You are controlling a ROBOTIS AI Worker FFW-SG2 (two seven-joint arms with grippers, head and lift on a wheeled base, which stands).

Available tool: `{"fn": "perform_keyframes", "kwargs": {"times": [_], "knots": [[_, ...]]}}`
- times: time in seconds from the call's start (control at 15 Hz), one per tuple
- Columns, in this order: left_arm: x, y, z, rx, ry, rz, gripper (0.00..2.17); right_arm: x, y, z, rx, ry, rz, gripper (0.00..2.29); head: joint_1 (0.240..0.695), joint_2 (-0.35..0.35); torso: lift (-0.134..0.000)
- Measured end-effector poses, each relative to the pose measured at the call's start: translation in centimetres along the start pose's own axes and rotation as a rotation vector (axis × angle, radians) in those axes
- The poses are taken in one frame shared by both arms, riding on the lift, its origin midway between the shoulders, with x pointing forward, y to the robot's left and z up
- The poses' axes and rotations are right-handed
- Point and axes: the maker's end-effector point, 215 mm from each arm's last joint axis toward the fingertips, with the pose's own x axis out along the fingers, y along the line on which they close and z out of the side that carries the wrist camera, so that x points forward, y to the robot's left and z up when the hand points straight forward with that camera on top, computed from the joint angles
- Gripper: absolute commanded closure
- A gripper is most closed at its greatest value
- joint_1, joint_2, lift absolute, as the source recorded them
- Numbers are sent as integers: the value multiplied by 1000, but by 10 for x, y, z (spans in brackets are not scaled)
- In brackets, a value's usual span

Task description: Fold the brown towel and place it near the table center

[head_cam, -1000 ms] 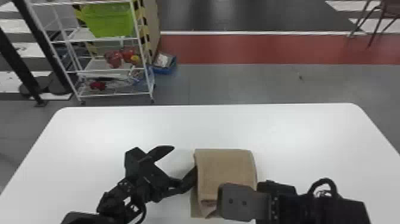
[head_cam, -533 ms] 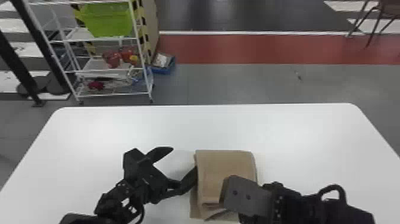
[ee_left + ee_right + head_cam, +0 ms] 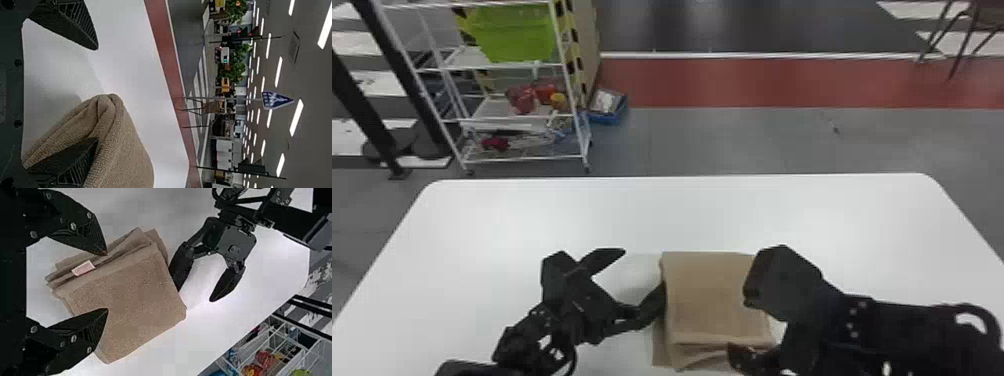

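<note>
Brown towel: folded, roughly square
Left gripper: open, one finger tucked in towel's left side
Right gripper: open, at near-right edge

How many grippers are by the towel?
2. The left gripper is at the left side of the towel, and the right gripper is over its near right part.

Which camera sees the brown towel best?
The right wrist view: it shows nearly all of the brown towel, even its white tag. The head view shows the top, partly behind the right gripper. The left wrist view shows a bunched edge up close.
</note>
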Motion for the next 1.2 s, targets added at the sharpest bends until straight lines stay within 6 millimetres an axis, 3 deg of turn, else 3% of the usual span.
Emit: {"fn": "perform_keyframes", "kwargs": {"times": [0.27,0.73,1.0,1.2], "knots": [[-1,-2,-1,1,2,-2,53,6,-6,-13,38,17,11,2260,695,-2,-122],[-1,-5,1,8,1,-6,53,42,12,-42,19,109,76,2260,695,-6,-122],[-2,-11,-3,29,22,-40,53,49,20,-44,4,120,95,2260,695,-2,-122],[-6,-24,-2,94,64,-158,53,49,21,-46,11,125,96,2260,695,-17,-122]]}}
